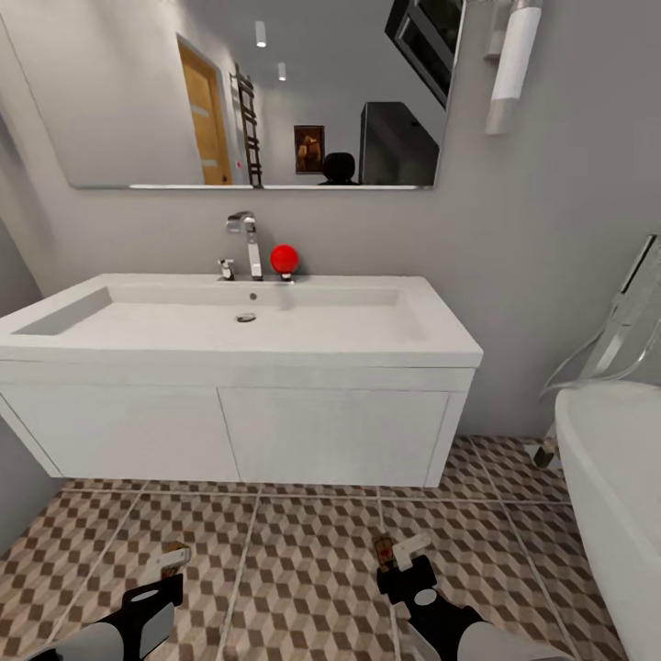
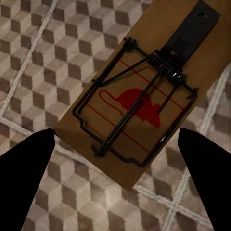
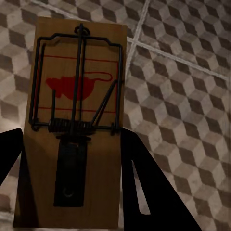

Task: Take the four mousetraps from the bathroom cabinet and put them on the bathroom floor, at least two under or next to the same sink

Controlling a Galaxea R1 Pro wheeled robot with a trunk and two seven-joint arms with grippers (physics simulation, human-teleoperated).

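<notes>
**Presently: two mousetraps held above the tiles, in front of the sink**

The robot faces the sink (image 1: 240,335), a wide white wall-hung basin with cupboard doors below and a chrome tap (image 1: 246,240) at the back. A red ball (image 1: 284,259) sits just beside the tap. A mirror (image 1: 266,92) hangs on the grey wall above. The white bathtub (image 1: 613,496) stands to the right.

Both arms reach forward low over the bathroom floor (image 1: 303,560), which is tiled in a brown, beige and white cube pattern.

Left gripper (image 1: 170,562): its fingers are closed on a mousetrap (image 2: 139,101). In the left wrist view the wooden board, with its dark wire frame and red mouse print, lies tilted between the two dark fingers (image 2: 24,168), tiles behind it.

Right gripper (image 1: 397,554): its fingers are likewise closed on a second mousetrap (image 3: 77,120), whose end shows at the fingertips in the head view. In the right wrist view the board runs lengthwise between the fingers (image 3: 144,183), wire spring and bar on top.

Whether either board touches the floor cannot be told.
</notes>
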